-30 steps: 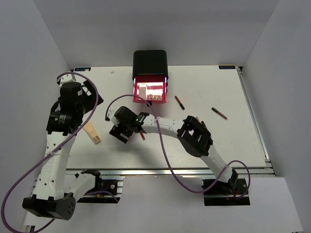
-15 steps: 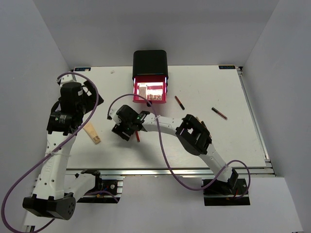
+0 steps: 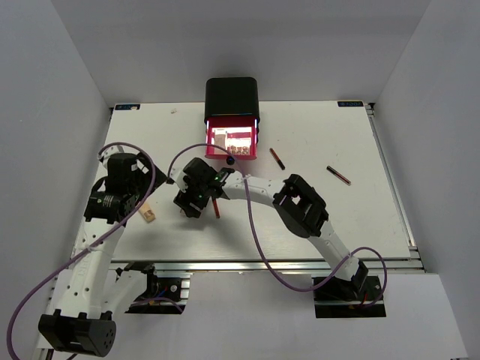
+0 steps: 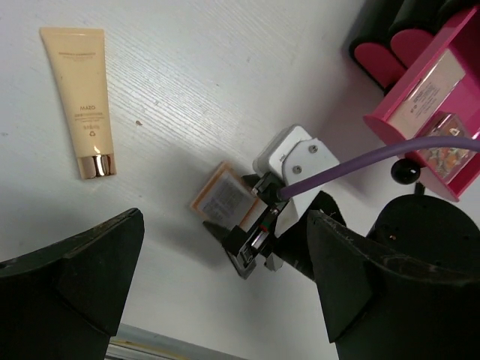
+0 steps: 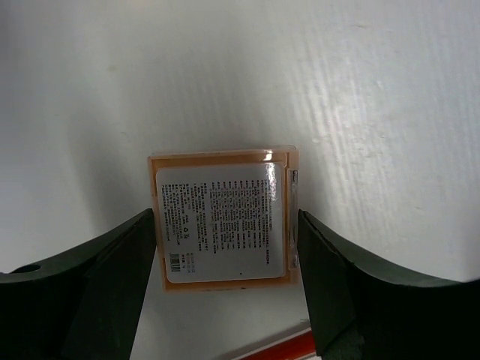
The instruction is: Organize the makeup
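1. A white table with a faint wood grain fills the middle, with plain white walls around it.
2. A black box stands at the table's far edge.
3. One pink drawer of the box is pulled out; two other pink drawers are closed.
4. A metal rail runs along the table's near edge.

Robotics lab test cell — enclosed bench rig.
White worktop boxed in by plain grey walls on three sides; aluminium extrusion rail along the near edge, where the left arm and right arm are mounted on black base plates; purple cables loop loose from both arms — evenly lit, seen from a camera fixed overhead.
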Robot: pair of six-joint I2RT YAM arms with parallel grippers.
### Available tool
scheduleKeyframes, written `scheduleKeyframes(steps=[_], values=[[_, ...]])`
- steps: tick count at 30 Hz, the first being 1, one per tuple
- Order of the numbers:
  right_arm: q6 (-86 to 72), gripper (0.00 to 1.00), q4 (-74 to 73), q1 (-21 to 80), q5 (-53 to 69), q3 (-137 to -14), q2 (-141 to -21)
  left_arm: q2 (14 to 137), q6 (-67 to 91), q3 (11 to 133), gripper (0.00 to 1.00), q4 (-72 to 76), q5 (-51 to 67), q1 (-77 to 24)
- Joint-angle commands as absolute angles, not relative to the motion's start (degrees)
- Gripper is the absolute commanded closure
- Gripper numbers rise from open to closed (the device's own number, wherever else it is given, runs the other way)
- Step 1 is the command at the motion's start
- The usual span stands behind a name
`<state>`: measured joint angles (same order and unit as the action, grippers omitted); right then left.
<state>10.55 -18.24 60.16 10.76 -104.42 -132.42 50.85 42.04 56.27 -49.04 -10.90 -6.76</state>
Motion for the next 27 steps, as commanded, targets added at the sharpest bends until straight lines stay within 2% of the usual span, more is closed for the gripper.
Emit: scheduleKeyframes(steps=[1,2,9,12,15,16,19,21,23,27], values=[[8.4,0.89,-17.3,60.1,20.3,-103.9,-126.1,47.1,46.1,56.9,0.02,-47.4,-12.0,-6.7],[7.6,1.00,-16.4,59.2,21.1,-104.3,-125.2,46.2,46.4,57.0,0.02,-46.4,-12.5,-6.7],[7.6,1.00,-14.2,50.6,30.9,-102.3,-116.6,39.1,50.5,54.6,0.08,-43.4,-14.0,-6.7],[9.9,1.00,-11.1,48.1,34.6,-97.5,-110.1,37.8,52.2,51.4,0.17,-42.4,-13.0,-6.7],[13.4,1.00,-9.3,46.8,31.7,-95.1,-104.5,38.4,53.9,46.9,0.36,-40.5,-10.2,-6.7],[15.0,1.00,-9.7,46.2,27.7,-95.4,-103.5,39.1,54.3,45.8,0.46,-40.4,-9.1,-6.7],[21.9,1.00,-14.2,43.8,20.5,-99.1,-105.4,43.1,55.7,41.2,0.46,-37.7,-2.7,-6.7],[24.6,1.00,-16.4,42.2,18.9,-101.2,-107.8,44.9,56.2,38.5,0.34,-33.7,2.3,-6.7],[28.6,1.00,-19.2,40.7,17.7,-103.9,-109.2,45.8,56.5,37.4,0.27,-30.4,4.6,-6.7],[35.1,0.95,-19.1,40.4,14.4,-104.2,-111.4,46.3,56.9,36.2,0.23,-28.0,5.3,-6.7]])
